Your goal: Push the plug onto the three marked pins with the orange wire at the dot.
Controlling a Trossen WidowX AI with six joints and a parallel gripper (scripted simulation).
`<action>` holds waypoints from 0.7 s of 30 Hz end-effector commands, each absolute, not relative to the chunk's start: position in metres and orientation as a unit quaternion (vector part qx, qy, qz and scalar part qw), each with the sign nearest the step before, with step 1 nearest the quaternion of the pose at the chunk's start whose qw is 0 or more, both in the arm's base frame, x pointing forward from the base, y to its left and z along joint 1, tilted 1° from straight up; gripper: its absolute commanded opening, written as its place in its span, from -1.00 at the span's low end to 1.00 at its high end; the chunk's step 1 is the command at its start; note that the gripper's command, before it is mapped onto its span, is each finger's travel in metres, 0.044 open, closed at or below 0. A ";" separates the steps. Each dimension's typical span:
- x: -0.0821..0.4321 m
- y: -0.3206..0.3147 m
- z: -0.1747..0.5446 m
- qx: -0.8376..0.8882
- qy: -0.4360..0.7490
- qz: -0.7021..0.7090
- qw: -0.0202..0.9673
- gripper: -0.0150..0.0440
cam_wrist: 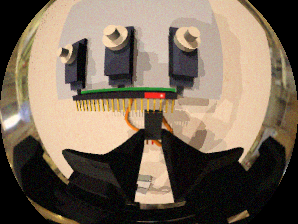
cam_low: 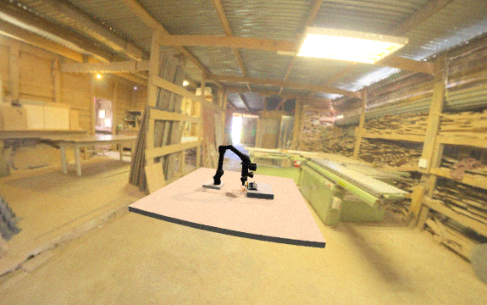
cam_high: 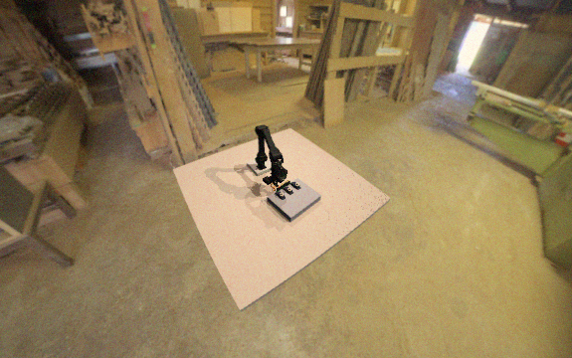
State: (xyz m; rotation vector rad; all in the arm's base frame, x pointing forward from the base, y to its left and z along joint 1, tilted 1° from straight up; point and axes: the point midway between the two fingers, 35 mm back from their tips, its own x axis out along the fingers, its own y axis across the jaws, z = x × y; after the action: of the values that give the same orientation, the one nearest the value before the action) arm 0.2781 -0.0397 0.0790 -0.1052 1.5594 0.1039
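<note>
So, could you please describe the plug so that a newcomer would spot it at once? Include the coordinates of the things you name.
On the pale board, find the grey slab with three servos. Below its pin row in the wrist view, the black plug (cam_wrist: 153, 125) is the small block between the tool's (cam_wrist: 152, 140) fingertips.

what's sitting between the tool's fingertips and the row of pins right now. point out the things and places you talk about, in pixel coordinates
The black plug (cam_wrist: 153, 125), held in the tool (cam_wrist: 152, 131), its far end close to the yellow pins (cam_wrist: 113, 105); an orange wire (cam_wrist: 128, 116) loops beside it. The wrist view shows this.

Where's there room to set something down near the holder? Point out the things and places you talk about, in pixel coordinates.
Bare: the tabletop (cam_high: 246, 259) from the holder (cam_high: 297, 205) to its near corner in the top view. Crowded: between gripper (cam_wrist: 152, 131) and pin row (cam_wrist: 117, 105), with plug (cam_wrist: 153, 125) and lead (cam_wrist: 129, 120).
</note>
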 end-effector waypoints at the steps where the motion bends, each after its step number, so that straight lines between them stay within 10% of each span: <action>1: 0.281 -0.040 0.080 -0.047 0.702 0.043 0.709 -0.49; 21: 0.294 -0.038 0.080 -0.047 0.701 0.043 0.710 -0.49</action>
State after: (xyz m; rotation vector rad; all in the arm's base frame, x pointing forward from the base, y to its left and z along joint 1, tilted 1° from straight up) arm 0.2895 -0.0375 0.0792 -0.1063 1.5652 0.1025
